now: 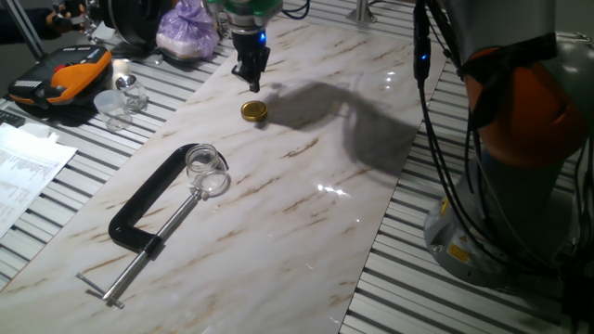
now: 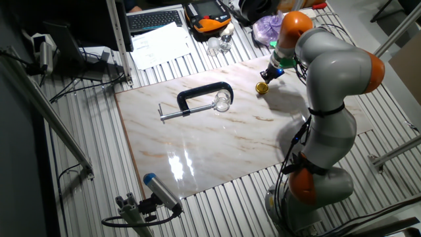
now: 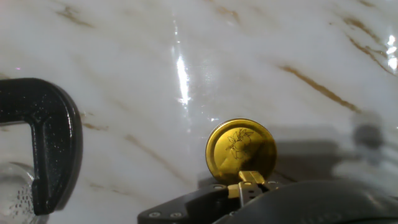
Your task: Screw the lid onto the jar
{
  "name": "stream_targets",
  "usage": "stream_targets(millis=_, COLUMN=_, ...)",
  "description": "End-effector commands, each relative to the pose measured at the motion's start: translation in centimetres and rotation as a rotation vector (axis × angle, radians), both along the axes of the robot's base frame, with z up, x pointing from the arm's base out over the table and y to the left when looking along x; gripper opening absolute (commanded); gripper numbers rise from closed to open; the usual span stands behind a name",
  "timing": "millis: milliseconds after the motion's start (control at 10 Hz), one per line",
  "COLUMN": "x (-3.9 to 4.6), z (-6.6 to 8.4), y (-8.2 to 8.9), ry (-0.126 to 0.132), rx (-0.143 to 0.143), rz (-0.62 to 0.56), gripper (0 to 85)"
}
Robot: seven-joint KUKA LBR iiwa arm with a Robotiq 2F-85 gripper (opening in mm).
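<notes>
The gold lid (image 1: 253,111) lies flat on the marble table, top side up; it also shows in the other fixed view (image 2: 262,87) and the hand view (image 3: 241,149). My gripper (image 1: 251,83) hangs just above and behind the lid, apart from it and holding nothing. Its fingertips (image 3: 251,182) look pressed together. The clear glass jar (image 1: 206,167) stands upright with an open mouth, held in a black C-clamp (image 1: 148,209) well to the left of the lid. The jar also shows in the other fixed view (image 2: 223,101) and at the hand view's lower left corner (image 3: 12,193).
An orange-black case (image 1: 60,76), clear cups (image 1: 116,102) and a purple bag (image 1: 186,28) sit beyond the marble slab's far edge. Papers (image 1: 23,172) lie at the left. The robot's base (image 1: 520,139) stands at the right.
</notes>
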State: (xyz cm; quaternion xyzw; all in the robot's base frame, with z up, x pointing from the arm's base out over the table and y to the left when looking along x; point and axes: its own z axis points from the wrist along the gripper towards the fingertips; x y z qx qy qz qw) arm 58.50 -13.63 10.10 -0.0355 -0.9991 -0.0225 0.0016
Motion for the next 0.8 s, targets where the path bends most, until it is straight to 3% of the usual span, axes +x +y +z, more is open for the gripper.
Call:
stream_targets(millis=0, x=-0.01, z=0.01, y=-0.03, ry=0.004, rx=-0.009, rz=-0.004, gripper=0.0)
stream_targets(millis=100, x=-0.01, z=0.01, y=-0.03, ry=0.004, rx=-0.002, rz=0.001, gripper=0.0)
stream_targets(millis=400, x=-0.01, z=0.01, y=-0.03, ry=-0.038, rx=-0.057, rz=0.054, gripper=0.0)
stream_targets(millis=500, x=-0.01, z=0.01, y=-0.03, ry=-0.041, rx=-0.056, rz=0.057, gripper=0.0)
stream_targets(millis=700, x=-0.01, z=0.01, y=-0.03, ry=-0.018, rx=-0.043, rz=0.047, gripper=0.0)
